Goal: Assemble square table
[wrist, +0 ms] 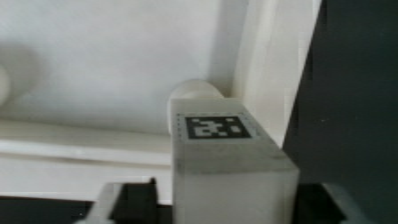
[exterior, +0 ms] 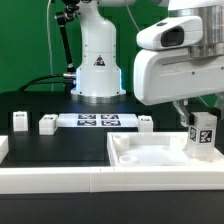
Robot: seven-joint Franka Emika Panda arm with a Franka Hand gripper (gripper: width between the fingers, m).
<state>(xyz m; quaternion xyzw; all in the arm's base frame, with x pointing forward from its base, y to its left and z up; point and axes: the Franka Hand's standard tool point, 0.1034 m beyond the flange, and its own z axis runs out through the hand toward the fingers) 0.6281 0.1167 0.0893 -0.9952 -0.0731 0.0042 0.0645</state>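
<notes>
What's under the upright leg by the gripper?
The leg stands over a corner of the square table top. Its foot, and any hole there, is hidden by the leg's own body.

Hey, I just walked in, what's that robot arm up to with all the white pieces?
The arm is putting a square table together. Its gripper is down over one upright white leg peg, with a finger on either side of it, at the exterior view's right end of the square top, which lies recessed face up. Whether the peg is clamped yet is unclear. Three more leg pegs sit on the black table behind, beside the marker board.
</notes>
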